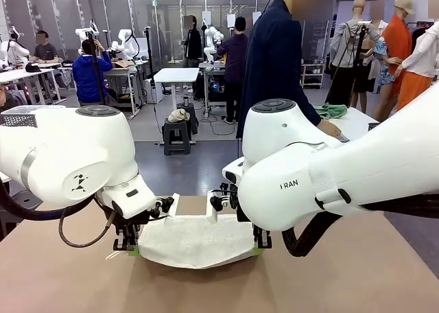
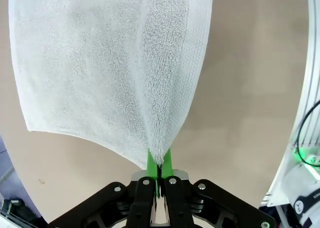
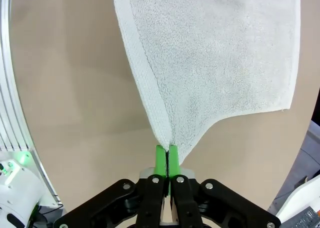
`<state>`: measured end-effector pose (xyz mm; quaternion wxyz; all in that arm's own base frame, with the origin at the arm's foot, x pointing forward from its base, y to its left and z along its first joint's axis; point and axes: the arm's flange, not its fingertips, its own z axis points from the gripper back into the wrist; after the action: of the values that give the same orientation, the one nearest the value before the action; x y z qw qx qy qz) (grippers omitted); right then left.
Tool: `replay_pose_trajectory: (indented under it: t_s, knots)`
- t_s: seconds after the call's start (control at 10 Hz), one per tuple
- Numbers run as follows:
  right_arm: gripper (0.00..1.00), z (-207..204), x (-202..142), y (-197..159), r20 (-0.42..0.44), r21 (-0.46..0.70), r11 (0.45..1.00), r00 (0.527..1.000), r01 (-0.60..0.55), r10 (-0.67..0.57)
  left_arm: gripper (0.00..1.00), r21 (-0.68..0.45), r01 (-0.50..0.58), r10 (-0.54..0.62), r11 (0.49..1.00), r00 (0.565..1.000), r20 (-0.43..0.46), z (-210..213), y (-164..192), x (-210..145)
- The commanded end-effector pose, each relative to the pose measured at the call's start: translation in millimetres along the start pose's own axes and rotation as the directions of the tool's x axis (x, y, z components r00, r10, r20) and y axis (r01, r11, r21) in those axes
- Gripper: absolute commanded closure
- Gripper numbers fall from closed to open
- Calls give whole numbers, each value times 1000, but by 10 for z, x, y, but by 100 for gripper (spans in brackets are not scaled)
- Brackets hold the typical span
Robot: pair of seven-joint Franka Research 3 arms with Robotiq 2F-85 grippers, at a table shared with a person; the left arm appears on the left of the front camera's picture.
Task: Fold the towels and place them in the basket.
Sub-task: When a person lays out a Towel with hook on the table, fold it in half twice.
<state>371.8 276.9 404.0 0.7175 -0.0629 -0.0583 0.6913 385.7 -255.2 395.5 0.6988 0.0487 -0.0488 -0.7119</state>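
A cream-white towel [image 1: 195, 241] is stretched between my two grippers just above the brown table, and its middle sags toward the tabletop. My left gripper [image 1: 132, 248] is shut on one near corner, and my right gripper [image 1: 258, 246] is shut on the other. In the left wrist view the towel [image 2: 100, 63] fans out from the pinched green pads [image 2: 152, 160] of the left gripper [image 2: 160, 164]. The right wrist view shows the same: the towel [image 3: 215, 63] spreads away from the right gripper [image 3: 166, 152]. The basket is out of view.
The brown table [image 1: 343, 279] has free room to the right and in front of the towel. A person in a dark jacket [image 1: 274, 59] stands beyond the far edge, hand on a white side table [image 1: 357, 124] with a green cloth [image 1: 331, 110].
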Motion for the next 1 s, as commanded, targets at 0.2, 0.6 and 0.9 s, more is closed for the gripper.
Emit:
replay_pose_trajectory:
  t_s: [0.2,0.6,0.9]
  knots:
    - [98,-207,-53,-444,8,7,1000,1000,-25,24,97,-43,4,-5,999,1000,-8,-116,478,46]
    - [98,-292,-7,-931,28,5,998,998,-57,56,97,-75,-25,25,997,1000,-7,-299,1061,48]
    - [98,-497,66,-1378,43,-6,998,997,-67,67,97,-75,-47,45,996,998,-36,-421,1509,23]
